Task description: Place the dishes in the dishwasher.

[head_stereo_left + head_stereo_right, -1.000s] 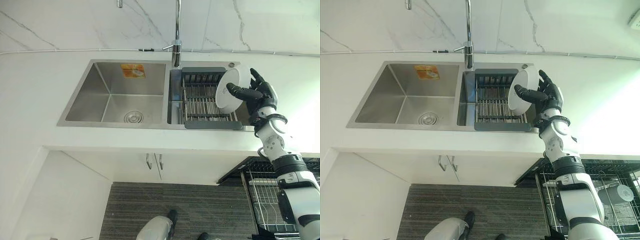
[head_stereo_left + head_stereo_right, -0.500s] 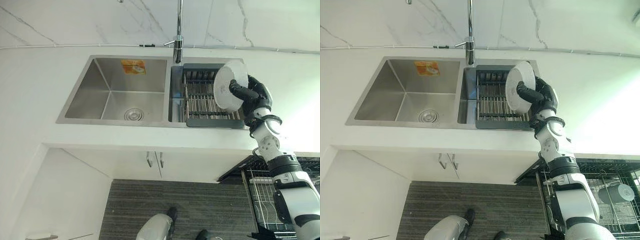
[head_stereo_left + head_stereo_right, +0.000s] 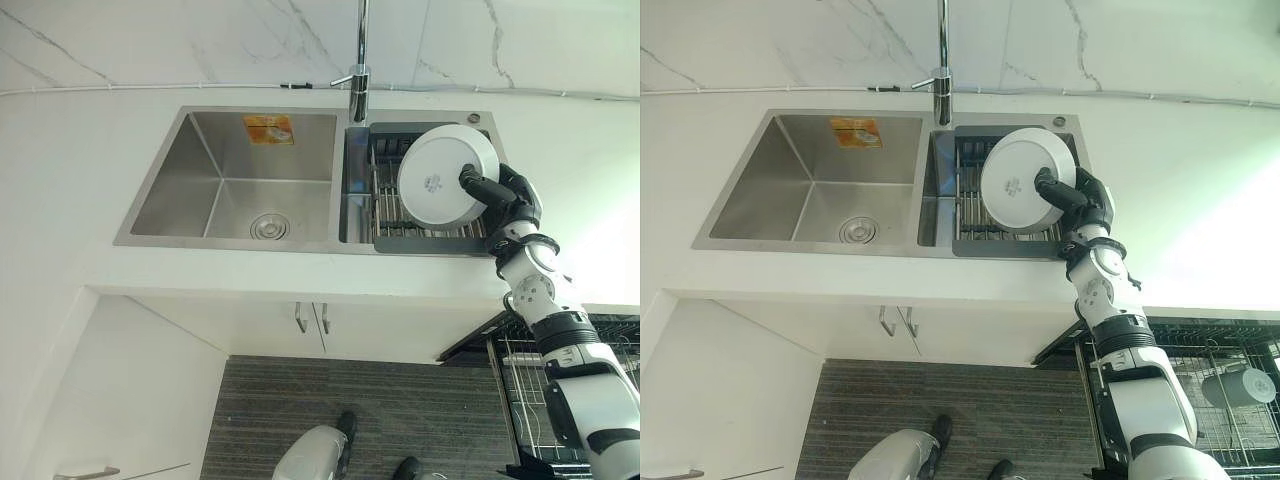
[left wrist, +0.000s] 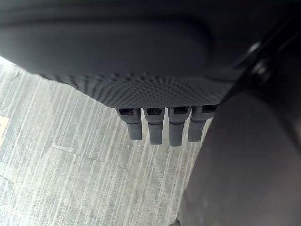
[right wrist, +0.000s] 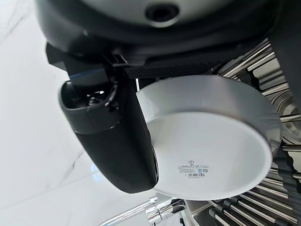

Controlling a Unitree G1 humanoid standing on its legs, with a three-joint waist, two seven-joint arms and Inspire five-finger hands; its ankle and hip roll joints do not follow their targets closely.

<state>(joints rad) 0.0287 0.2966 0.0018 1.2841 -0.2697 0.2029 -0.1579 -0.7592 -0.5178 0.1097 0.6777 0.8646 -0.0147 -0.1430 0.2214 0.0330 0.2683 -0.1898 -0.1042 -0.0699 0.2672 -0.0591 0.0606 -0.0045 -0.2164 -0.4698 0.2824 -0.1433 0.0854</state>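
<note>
Pinching the rim of a white plate [image 3: 443,177], the right hand [image 3: 510,196] has its dark thumb [image 5: 123,141] across the plate's underside and its fingers curled behind the edge, so the plate is tipped nearly upside down with its base toward the camera, held above the drying rack [image 3: 392,203] in the right basin of the sink [image 3: 230,190]. From the plate, the tap [image 3: 359,62] rises at about 11 o'clock, the empty left basin lies at 9 o'clock, and the open dishwasher's wire basket [image 3: 1230,375] sits at about 5 o'clock, below the counter edge. I judge the task as barely begun: the plate is lifted but not yet carried down to the basket, where one pale cup-like item [image 3: 1238,385] shows. The left hand [image 4: 160,127] hangs over the striped floor, its fingers hanging straight and holding nothing. The plate is round, glossy and shallow with a small printed mark on its base; the rack is dark-framed with parallel metal bars; the sink is brushed steel set in a white counter [image 3: 70,180], with a veined marble-look wall behind it.
</note>
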